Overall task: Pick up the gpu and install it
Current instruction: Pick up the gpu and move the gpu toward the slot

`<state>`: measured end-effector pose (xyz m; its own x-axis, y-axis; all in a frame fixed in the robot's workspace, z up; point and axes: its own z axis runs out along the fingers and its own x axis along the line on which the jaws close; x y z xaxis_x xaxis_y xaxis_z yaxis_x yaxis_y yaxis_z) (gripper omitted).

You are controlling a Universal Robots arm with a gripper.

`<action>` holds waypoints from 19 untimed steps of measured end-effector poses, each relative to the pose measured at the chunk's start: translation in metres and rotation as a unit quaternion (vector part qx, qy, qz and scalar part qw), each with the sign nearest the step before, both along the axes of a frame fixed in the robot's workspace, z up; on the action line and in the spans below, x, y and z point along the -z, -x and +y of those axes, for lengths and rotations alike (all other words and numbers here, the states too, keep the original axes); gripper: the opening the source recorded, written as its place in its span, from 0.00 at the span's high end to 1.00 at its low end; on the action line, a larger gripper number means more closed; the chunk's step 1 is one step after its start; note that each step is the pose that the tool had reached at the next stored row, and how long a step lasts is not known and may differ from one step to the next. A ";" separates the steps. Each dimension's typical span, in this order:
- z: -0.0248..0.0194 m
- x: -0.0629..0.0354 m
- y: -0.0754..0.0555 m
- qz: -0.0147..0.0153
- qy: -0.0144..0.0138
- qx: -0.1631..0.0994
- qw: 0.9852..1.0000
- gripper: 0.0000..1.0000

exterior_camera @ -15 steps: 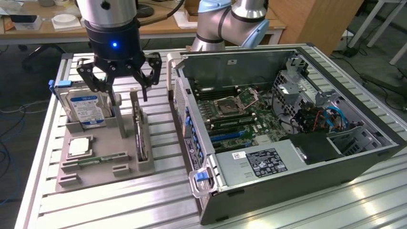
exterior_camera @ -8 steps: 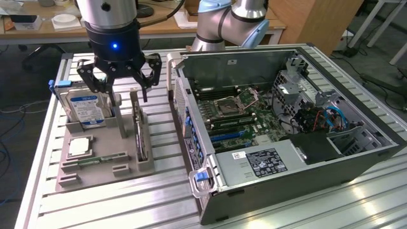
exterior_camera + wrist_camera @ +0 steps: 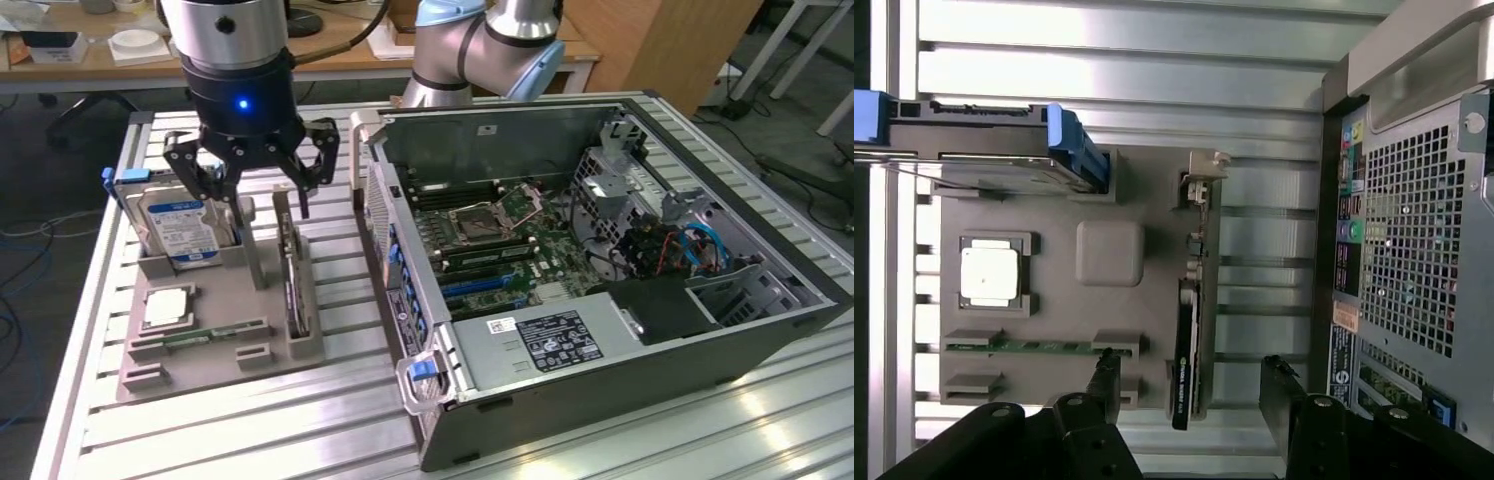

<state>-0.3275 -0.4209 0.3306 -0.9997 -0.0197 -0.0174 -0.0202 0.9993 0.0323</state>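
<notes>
You have the slatted aluminium counter [image 3: 200, 430] carrying the open black computer case [image 3: 601, 400]. Beside it, the grey moulded tray [image 3: 254, 300] holds the gpu [image 3: 1187, 340], a thin dark circuit card standing on edge. Its long axis runs alongside the case wall. Your gripper [image 3: 1191, 385] hangs just above it, empty, jaws fully spread, one either side of the card.

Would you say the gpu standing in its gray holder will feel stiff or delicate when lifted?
The gpu is a thin flat card, so probably stiff. Standing on edge in the holder, it might tip if pushed sideways.
</notes>
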 end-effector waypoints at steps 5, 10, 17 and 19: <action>0.0009 0.0058 0.000 0.001 0.000 -0.001 1.000 0.33; 0.0016 0.0110 0.000 0.002 0.001 -0.002 1.000 0.33; 0.0020 0.0164 0.000 0.006 0.004 -0.010 1.000 0.33; 0.0021 0.0175 0.000 0.006 0.004 -0.010 1.000 0.33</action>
<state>-0.3275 -0.4189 0.3131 -0.9992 -0.0397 -0.0047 -0.0398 0.9989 0.0238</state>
